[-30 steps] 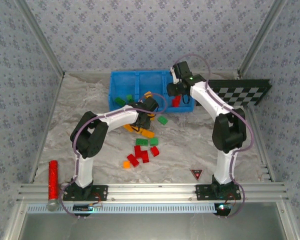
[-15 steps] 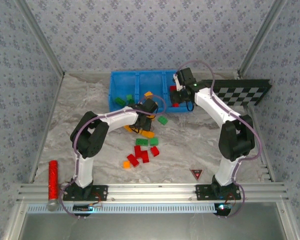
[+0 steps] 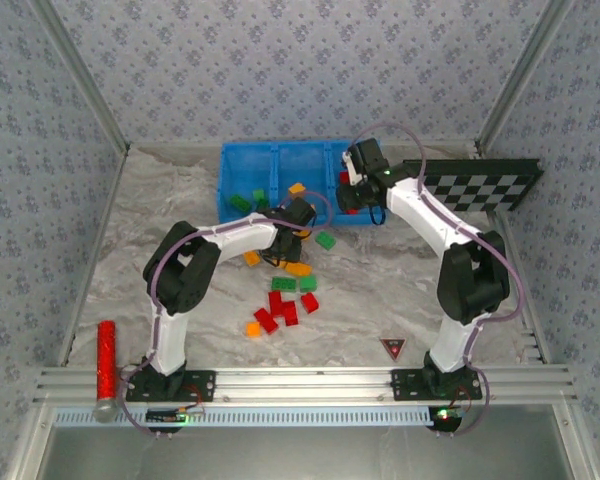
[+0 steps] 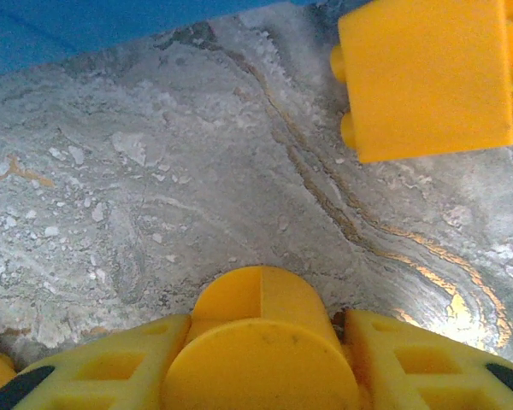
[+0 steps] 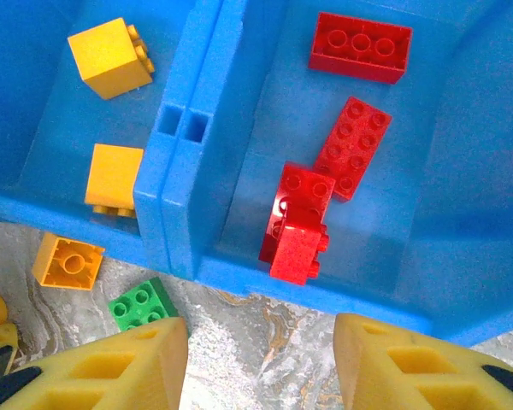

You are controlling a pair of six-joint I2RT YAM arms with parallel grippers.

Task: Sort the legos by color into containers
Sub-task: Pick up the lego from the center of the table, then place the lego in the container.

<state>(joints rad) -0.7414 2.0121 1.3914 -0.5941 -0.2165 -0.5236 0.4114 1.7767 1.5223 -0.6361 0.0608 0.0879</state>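
Note:
My left gripper (image 3: 285,240) (image 4: 261,342) is shut on an orange-yellow lego (image 4: 256,312) low over the table, just in front of the blue bin (image 3: 280,160). Another orange-yellow lego (image 4: 427,77) lies beyond it. My right gripper (image 3: 352,195) (image 5: 261,359) hangs open over the front wall of the bin's right container (image 5: 410,213), where four red legos (image 5: 297,248) lie. The middle container holds orange-yellow legos (image 5: 111,55), the left one green legos (image 3: 242,202). Loose red legos (image 3: 280,305), green legos (image 3: 325,240) and orange ones (image 3: 297,269) lie on the table.
A long red cylinder (image 3: 106,355) lies at the near left. A black-and-white checkerboard (image 3: 480,185) leans at the back right. A small red triangle marker (image 3: 392,347) sits near the right arm's base. Patterned walls close in the table on three sides.
The right arm's elbow has swung to the right, and its gripper has shifted slightly over the right container. The left gripper has stayed in place by the bin's front.

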